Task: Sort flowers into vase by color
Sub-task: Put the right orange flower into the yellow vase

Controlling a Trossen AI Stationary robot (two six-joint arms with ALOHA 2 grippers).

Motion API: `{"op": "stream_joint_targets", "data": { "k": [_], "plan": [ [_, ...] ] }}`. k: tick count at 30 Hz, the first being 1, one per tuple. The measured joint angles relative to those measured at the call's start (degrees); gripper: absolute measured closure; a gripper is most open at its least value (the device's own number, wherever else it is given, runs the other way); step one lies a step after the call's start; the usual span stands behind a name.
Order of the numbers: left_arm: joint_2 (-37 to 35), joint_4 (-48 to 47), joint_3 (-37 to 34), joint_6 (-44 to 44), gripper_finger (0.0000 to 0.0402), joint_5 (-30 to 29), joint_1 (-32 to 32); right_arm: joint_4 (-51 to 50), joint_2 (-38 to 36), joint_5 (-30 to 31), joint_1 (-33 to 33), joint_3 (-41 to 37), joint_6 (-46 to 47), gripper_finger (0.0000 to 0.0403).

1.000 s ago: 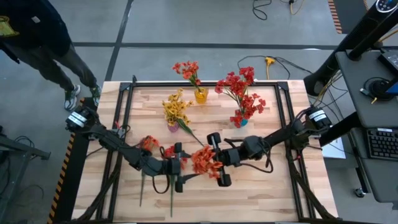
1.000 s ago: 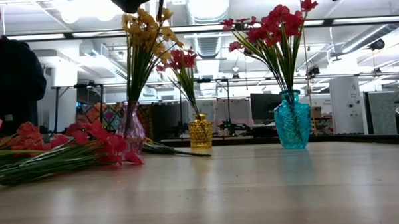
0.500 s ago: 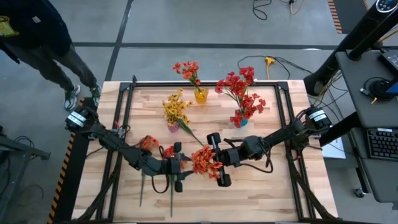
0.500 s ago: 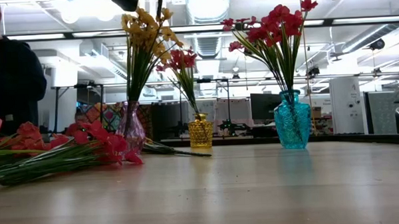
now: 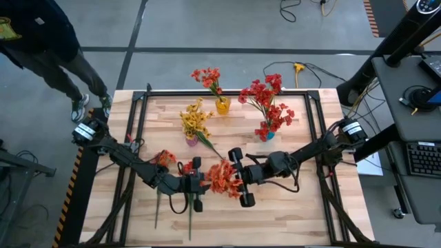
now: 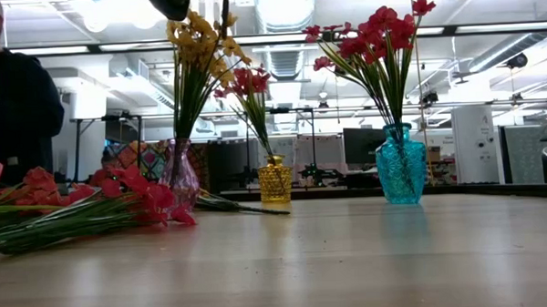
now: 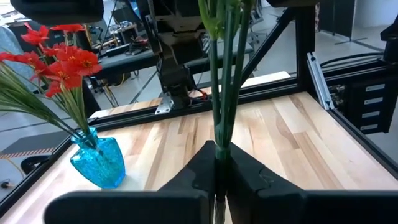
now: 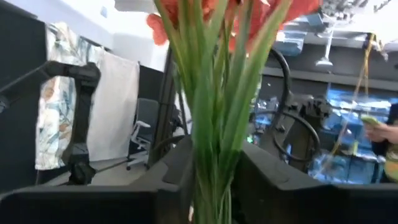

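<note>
Flowers are already standing in 3 vases: yellow ones in the pink vase (image 5: pixel 191 140), red ones in the yellow vase (image 5: pixel 222 105) and the blue vase (image 5: pixel 267 135). We are holding an orange-red spray (image 5: pixel 222 177) above the table just in front of the pink vase, the left gripper (image 5: pixel 198 184) clenching its green stems (image 7: pixel 222 93) and the right gripper (image 5: pixel 236 178) letting go of it. More red sprays (image 6: pixel 84 207) are lying on the table beside the pink vase, so sorting is only partly finished.

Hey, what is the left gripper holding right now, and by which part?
The left holds one orange-red flower spray by its green stems: the left gripper is shut on the stems low down, the right gripper opening around the leafy stems below the blossoms.
</note>
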Motion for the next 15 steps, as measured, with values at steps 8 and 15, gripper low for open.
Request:
{"op": "stream_joint_targets", "data": {
  "k": [8,15],
  "plan": [
    [-2.71,-4.34,-0.04,-0.75,0.04,-0.81,-0.18,-9.3,-2.31,6.32,0.02,-0.02,1.18,0.0214],
    [-3.69,-8.5,-0.01,-3.45,0.04,-5.37,-0.28,-21.4,-5.4,7.09,0.0,0.44,4.03,0.017]
  ]
}}
